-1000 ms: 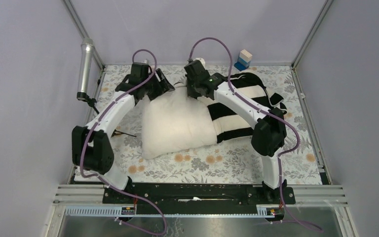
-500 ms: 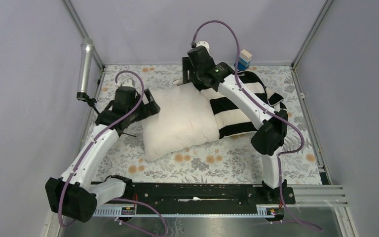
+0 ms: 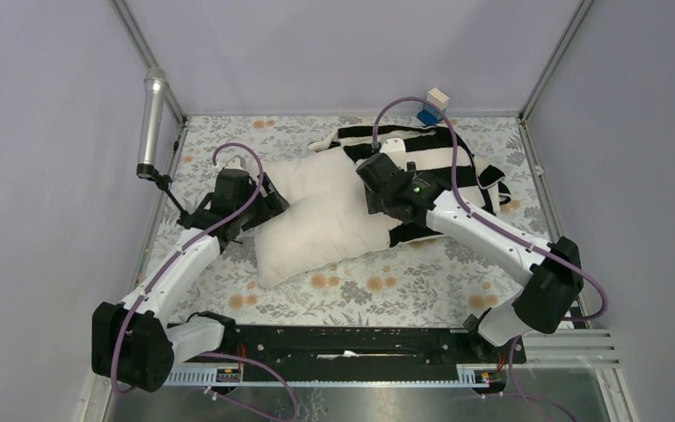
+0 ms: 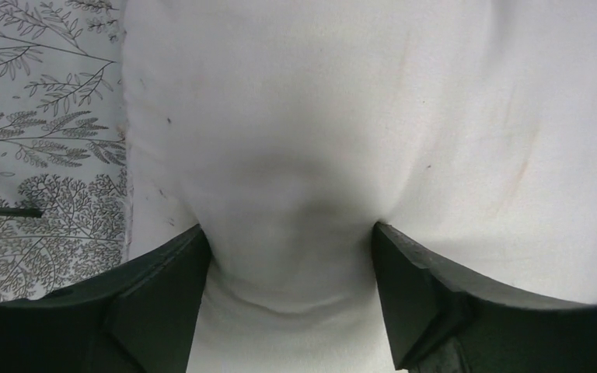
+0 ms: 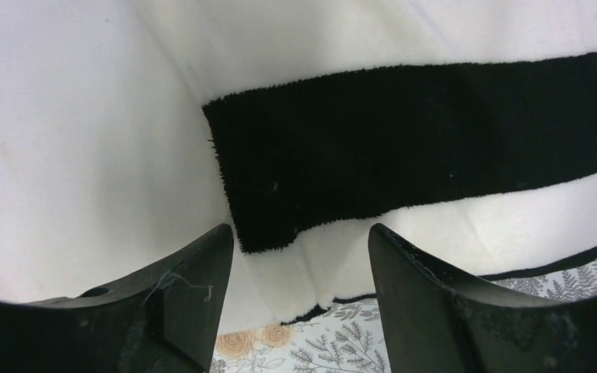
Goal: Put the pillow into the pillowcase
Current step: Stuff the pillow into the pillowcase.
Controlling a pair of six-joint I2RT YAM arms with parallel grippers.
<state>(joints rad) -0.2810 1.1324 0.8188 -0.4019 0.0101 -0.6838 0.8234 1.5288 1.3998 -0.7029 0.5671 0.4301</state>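
From my seat the pillow [image 4: 319, 116] reads as smooth, matt cream cloth. The pillowcase [image 5: 404, 132] is fuzzy, fleecy stuff with a short nap, and the table cover [image 4: 39, 116] is flat printed fabric. On the right gripper [image 5: 301, 256] the fingers [image 5: 179, 303] are matt black plastic, slightly grainy. That cylinder [image 3: 152, 123] looks like brushed metal.

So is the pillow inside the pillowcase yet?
Mostly out: the pillow lies largely bare; the pillowcase covers only its right end. Whether that end is inside, cannot tell.
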